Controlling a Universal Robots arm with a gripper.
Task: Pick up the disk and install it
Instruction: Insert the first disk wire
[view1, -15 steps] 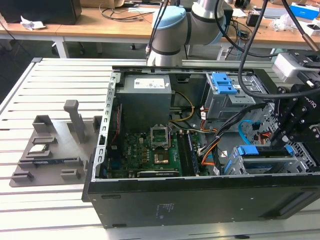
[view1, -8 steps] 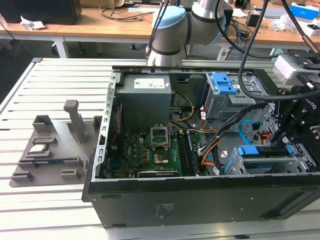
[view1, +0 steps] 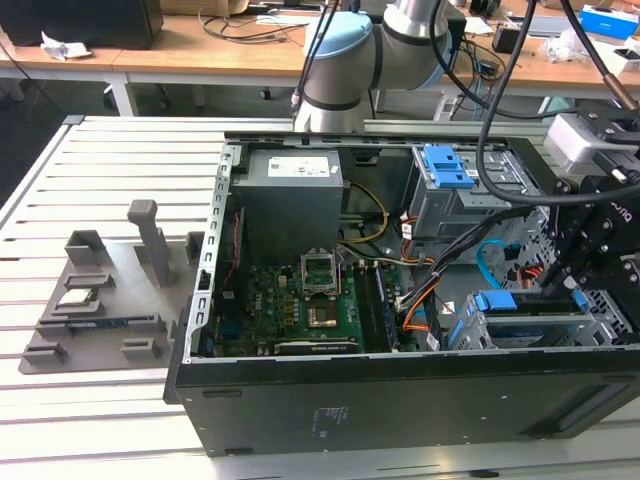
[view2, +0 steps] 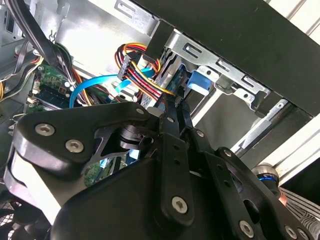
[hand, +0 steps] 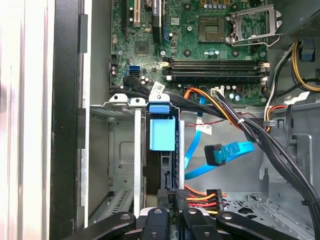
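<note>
The disk is seated edge-on in the cage at the case's front corner, below the motherboard. The hand, fingers closed together, apparently pinches the disk's rear edge, presumably to press it home.

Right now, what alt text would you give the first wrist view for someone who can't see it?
The gripper sits over the disk, which stands on edge in a metal drive cage inside an open computer case. Beyond lie a green motherboard and a loose blue cable.
</note>
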